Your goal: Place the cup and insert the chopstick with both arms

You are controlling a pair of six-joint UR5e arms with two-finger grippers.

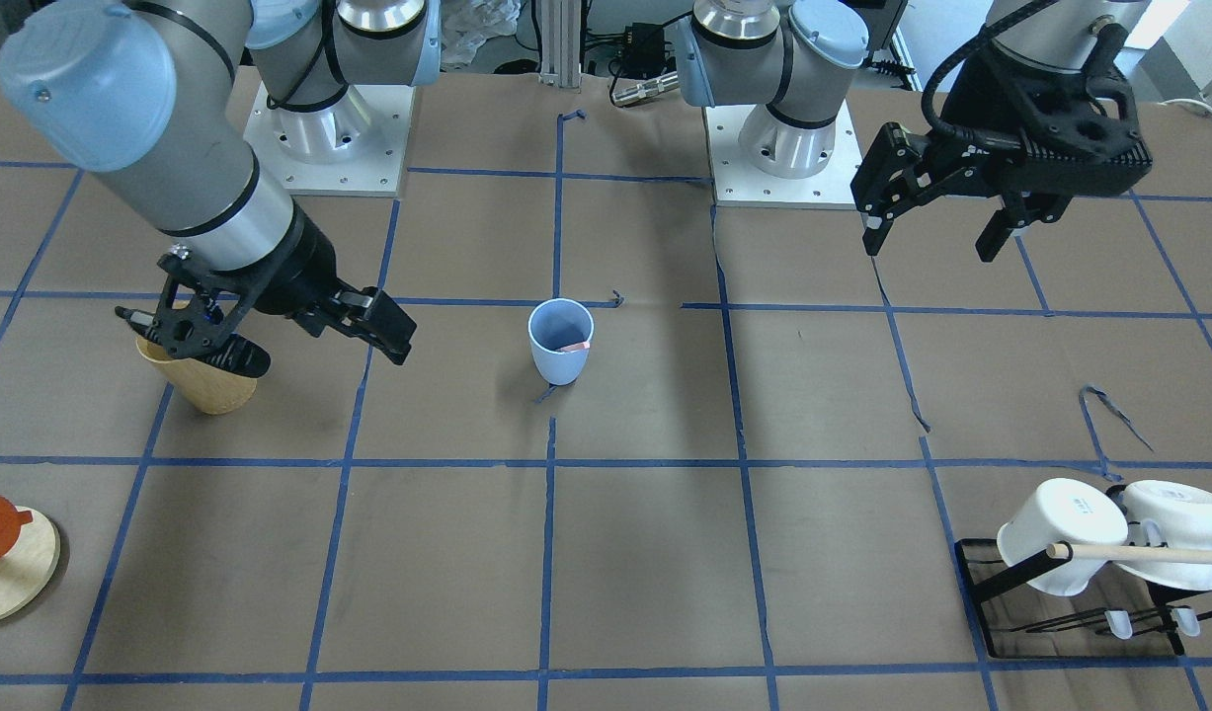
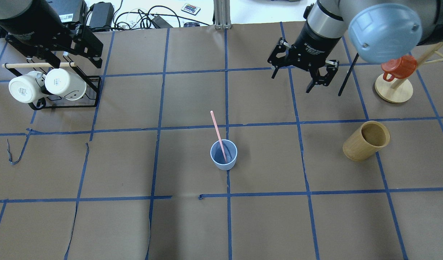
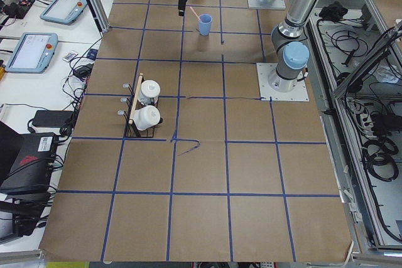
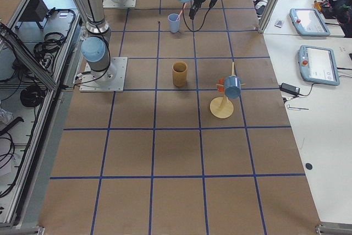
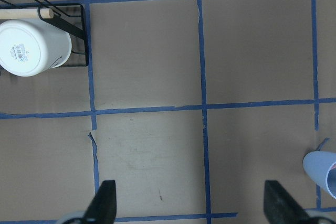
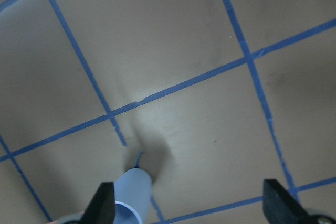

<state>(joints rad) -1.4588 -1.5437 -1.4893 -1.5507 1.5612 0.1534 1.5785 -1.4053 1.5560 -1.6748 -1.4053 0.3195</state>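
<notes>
The light-blue cup (image 2: pixel 224 154) stands upright near the table's middle, also seen in the front view (image 1: pixel 560 341). A pale-pink chopstick (image 2: pixel 217 131) stands in it, leaning toward the far side. My right gripper (image 2: pixel 291 82) hangs open and empty above the table, beyond and to the right of the cup; its wrist view shows the cup (image 6: pixel 131 192) at the bottom edge. My left gripper (image 1: pixel 931 242) is open and empty, high over the far left beside the mug rack; the cup's edge (image 5: pixel 321 174) shows at its view's right.
A tan wooden cup (image 2: pixel 365 141) stands upright on the right, under the right arm in the front view (image 1: pixel 201 380). Two white mugs (image 2: pixel 64 83) hang on a black rack with a wooden dowel at far left. A red mug (image 2: pixel 398 68) hangs on a wooden stand at far right.
</notes>
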